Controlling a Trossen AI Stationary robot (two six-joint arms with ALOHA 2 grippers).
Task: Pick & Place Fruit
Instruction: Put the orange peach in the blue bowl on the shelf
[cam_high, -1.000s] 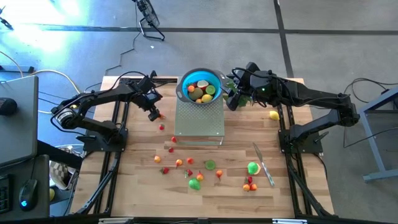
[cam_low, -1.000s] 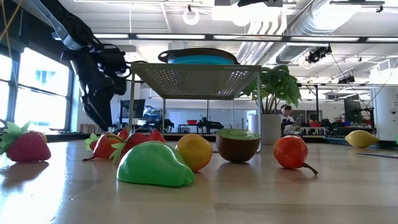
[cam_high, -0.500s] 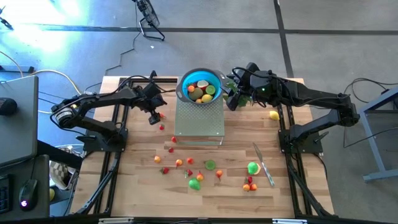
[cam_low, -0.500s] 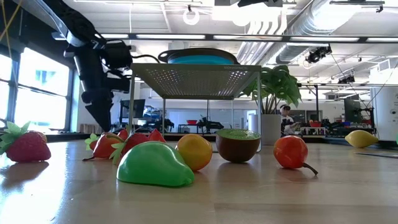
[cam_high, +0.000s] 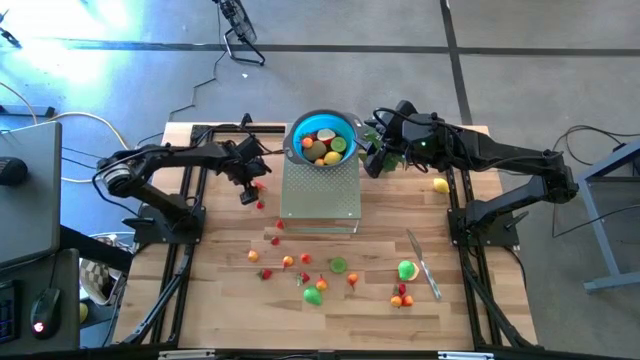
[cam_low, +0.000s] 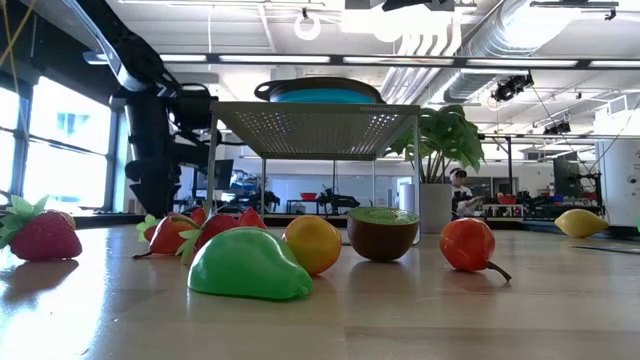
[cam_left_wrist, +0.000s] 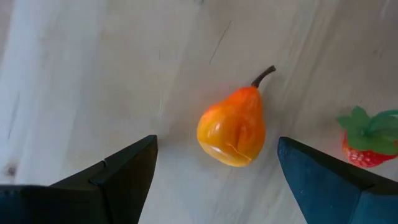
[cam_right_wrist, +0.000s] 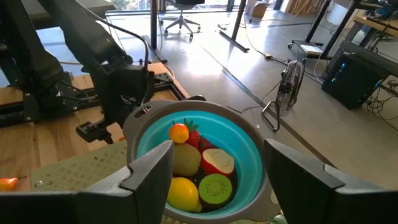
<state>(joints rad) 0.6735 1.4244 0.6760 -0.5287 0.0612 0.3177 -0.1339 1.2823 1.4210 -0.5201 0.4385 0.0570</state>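
Left gripper (cam_left_wrist: 214, 171) hangs with jaws spread above an orange pear (cam_left_wrist: 233, 126) lying on the table (cam_left_wrist: 93, 74) beside a strawberry (cam_left_wrist: 370, 140); light, hard and probably slick, best pinched across its fat belly.

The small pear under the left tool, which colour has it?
Orange, with a dark stem; the pear shows best in the left wrist view.

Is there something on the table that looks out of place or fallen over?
Nothing looks damaged or spilled. One yellow fruit lies alone beside the right arm, far from the loose fruits scattered near the front. The knife lies flat among them.
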